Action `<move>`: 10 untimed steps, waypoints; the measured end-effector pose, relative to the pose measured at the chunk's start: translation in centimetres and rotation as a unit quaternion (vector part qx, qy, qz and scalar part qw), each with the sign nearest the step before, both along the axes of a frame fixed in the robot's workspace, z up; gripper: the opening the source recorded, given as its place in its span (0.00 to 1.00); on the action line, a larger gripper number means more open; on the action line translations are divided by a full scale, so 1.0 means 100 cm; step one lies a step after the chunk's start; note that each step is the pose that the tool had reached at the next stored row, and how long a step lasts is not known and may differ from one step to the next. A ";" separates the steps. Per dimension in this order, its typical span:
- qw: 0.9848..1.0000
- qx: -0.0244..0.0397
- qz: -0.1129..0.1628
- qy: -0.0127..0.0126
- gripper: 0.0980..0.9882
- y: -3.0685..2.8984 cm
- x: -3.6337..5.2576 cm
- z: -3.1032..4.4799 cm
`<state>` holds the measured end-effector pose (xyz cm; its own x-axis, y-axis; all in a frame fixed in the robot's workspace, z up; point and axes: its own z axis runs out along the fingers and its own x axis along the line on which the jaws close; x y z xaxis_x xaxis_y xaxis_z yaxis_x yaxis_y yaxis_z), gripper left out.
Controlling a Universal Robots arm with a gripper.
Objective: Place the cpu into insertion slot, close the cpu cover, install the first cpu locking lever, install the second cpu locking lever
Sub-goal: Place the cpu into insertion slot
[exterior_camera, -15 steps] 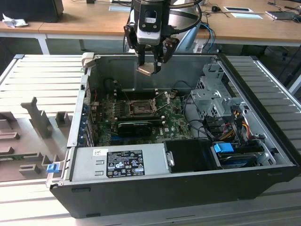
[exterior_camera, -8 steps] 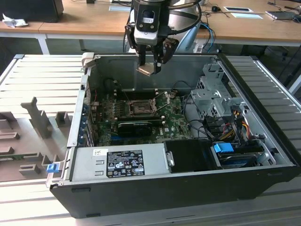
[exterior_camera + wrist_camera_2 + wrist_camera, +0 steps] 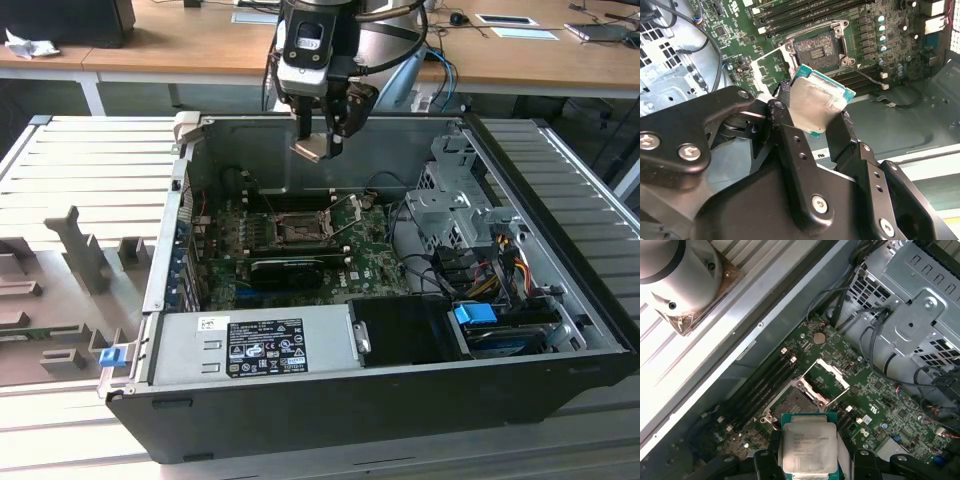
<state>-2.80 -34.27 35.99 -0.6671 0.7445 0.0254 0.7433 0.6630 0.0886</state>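
Single-arm CPU installation, chip in transit. The gripper (image 3: pixel 318 148) hangs over the open computer case (image 3: pixel 300 122), near the wall farthest from the exterior camera. Its two black fingers (image 3: pixel 790 130) are closed to the width of the cpu (image 3: pixel 817 105) and clamp it by two opposite edges. This edge grip probably keeps the pads off the broad faces and leaves the free edges able to enter the socket frame. In the first wrist view the chip's printed metal lid (image 3: pixel 807 447) faces the camera, so the contact side appears to be turned toward the board. In the exterior view the chip is slightly tilted and well above the motherboard, touching nothing but the fingers. The insertion slot (image 3: pixel 795 402) lies bare, its dark centre exposed. The cpu cover (image 3: pixel 770 59) stands swung up from one side of the slot, so the way down looks unobstructed. Room around the socket is tight: long memory slots (image 3: pixel 757 392) run just beside it, and more memory slots lie near its camera-side edge. The drive cage (image 3: pixel 445 200) and loose cables (image 3: pixel 875 335) sit well apart, toward the exterior view's right.
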 end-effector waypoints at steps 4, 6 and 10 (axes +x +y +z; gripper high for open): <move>1.000 0.000 -0.028 0.000 0.48 0.0000 0.0000 -0.0008; 0.999 0.000 -0.041 0.000 0.48 0.0000 0.0000 -0.0013; 0.999 0.000 -0.051 0.000 0.48 0.0000 0.0000 -0.0045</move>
